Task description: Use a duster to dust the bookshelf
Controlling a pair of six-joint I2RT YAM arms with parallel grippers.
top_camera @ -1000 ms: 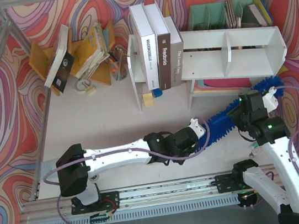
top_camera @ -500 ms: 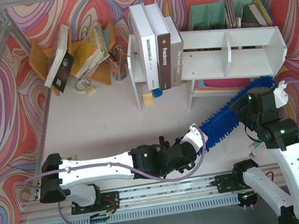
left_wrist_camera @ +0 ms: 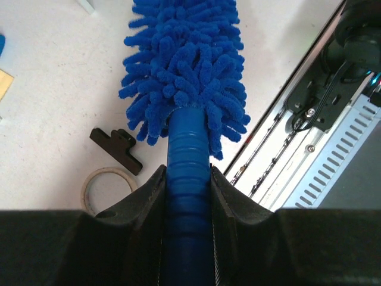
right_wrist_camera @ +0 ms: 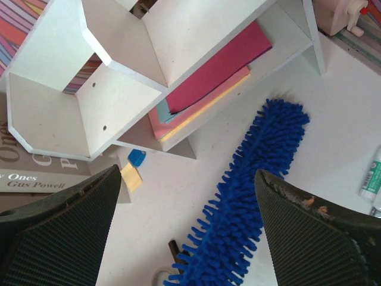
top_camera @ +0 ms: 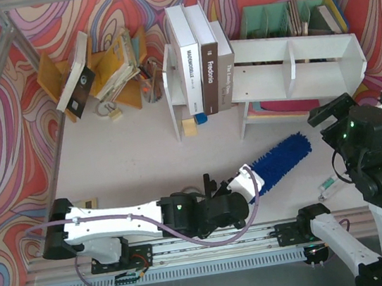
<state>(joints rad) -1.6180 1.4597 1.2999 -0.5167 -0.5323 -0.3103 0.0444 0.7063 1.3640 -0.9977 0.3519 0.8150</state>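
Duster (top_camera: 282, 158) is slanting across the table (top_camera: 143, 157) before the bookshelf (top_camera: 294, 64), the left gripper (left_wrist_camera: 187, 173) pinching its handle; the right gripper (right_wrist_camera: 187, 173) is hanging spread wide, touching nothing.

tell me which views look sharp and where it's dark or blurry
Top external: even light, sharp throughout, book spines readable, soft shadow under the bookshelf. Left wrist: duster fluff crisp; the left gripper, shut on its handle, is a near-black mass along the bottom. Right wrist: bookshelf and duster sharp; the open right gripper shows fingers dark in the lower corners, pad texture visible.
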